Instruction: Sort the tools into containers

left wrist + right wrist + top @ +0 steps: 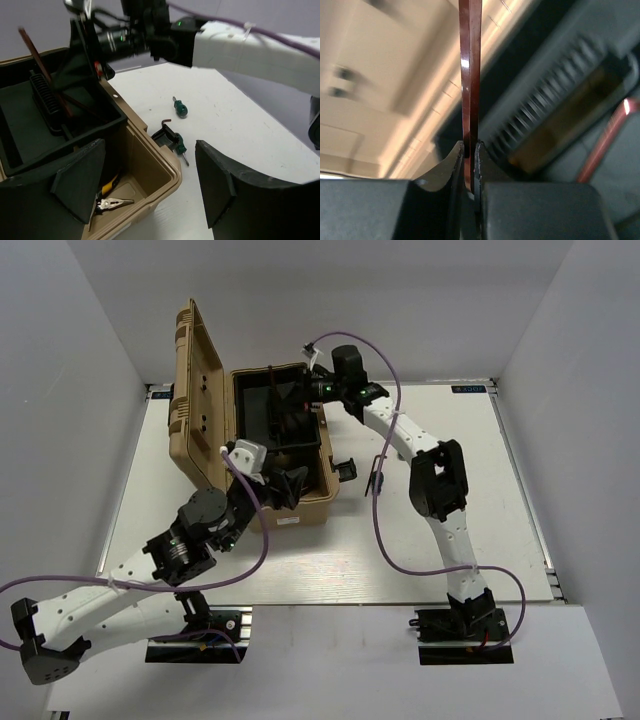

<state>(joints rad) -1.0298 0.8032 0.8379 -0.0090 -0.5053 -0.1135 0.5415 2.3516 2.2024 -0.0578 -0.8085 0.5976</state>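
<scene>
My right gripper is shut on a thin dark hex key, which stands up from the jaws over the black tray inside the tan case. A second thin rod leans in the tray beside a ribbed holder. My left gripper hangs open over the case's front right corner, nothing between its fingers. Below it, yellow-handled pliers lie in the tan compartment. Two green-handled screwdrivers lie on the white table to the right of the case.
The case lid stands open on the left. A black latch sticks out from the case's right wall next to the nearer screwdriver. The right arm reaches across the table's middle, trailing a purple cable. White walls enclose the table.
</scene>
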